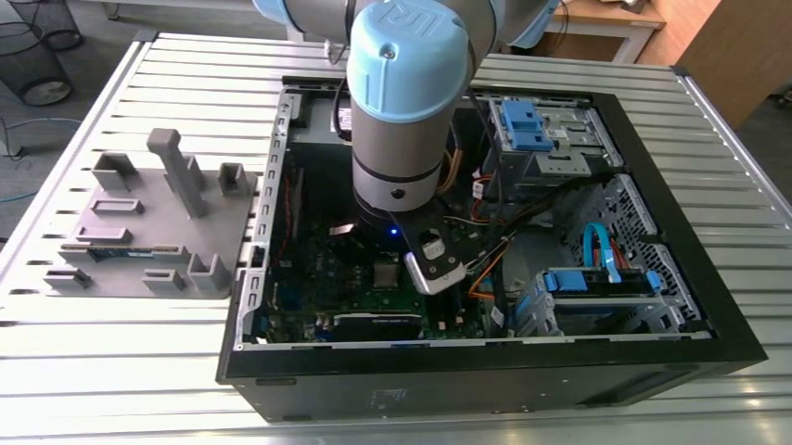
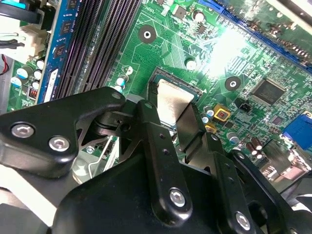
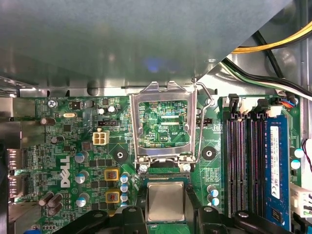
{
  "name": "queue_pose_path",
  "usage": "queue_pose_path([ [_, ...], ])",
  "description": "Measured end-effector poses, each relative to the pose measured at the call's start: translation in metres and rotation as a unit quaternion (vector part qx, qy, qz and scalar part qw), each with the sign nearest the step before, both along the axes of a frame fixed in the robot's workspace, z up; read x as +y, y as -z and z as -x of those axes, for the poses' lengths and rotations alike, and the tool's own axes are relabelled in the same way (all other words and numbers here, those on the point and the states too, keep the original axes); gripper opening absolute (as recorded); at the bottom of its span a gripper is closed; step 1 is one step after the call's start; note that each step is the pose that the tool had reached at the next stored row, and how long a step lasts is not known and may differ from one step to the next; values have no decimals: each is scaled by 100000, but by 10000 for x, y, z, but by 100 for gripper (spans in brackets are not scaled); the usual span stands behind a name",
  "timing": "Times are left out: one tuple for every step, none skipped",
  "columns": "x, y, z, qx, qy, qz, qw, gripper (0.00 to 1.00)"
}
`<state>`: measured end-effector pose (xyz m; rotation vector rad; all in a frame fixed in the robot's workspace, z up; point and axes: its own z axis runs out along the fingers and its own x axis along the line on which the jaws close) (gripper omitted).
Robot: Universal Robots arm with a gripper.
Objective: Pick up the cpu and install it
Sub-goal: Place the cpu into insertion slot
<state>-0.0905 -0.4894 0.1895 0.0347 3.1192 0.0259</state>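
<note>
In both wrist views the end effector (image 3: 165, 207) (image 2: 171, 111) has its two black fingers (image 3: 140, 210) pressed against opposite edges of the cpu (image 3: 165, 201) (image 2: 173, 97), pinching it. The chip's silver top faces up, directly over the socket on the green motherboard (image 3: 73, 146). The fingers and the chip itself cover what lies beneath, so I cannot tell whether it is seated or just above. The socket's metal retention frame (image 3: 163, 122) stands flipped open just beside the chip, its wire lever (image 3: 207, 105) raised, and the memory slots (image 3: 241, 161) run nearby. In the exterior view the arm (image 1: 396, 111) drops into the open computer case (image 1: 495, 380) from twelve o'clock, its wrist covering much of the board. The grey tray (image 1: 148, 232) lies on the slatted bench (image 1: 111, 352) at nine o'clock from the case, its small parts hard to make out.
</note>
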Motion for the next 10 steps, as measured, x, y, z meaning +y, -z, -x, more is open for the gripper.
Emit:
queue_pose_path([
  [0, 1, 0, -5, 1, -11, 100000, 42],
  [0, 1, 0, -6, 2, -10, 100000, 42],
  [0, 1, 0, -6, 1, -9, 100000, 42],
  [0, 1, 0, -5, 1, -8, 100000, 42],
  [0, 2, 0, -6, 2, -9, 100000, 42],
  [0, 2, 0, -7, 1, -11, 100000, 42],
  [0, 2, 0, -5, 1, -10, 100000, 42],
  [0, 3, 0, -7, 0, -15, 100000, 42],
  [0, 3, 0, -8, 0, -14, 100000, 42],
  [0, 3, 0, -6, 2, -13, 100000, 42],
])
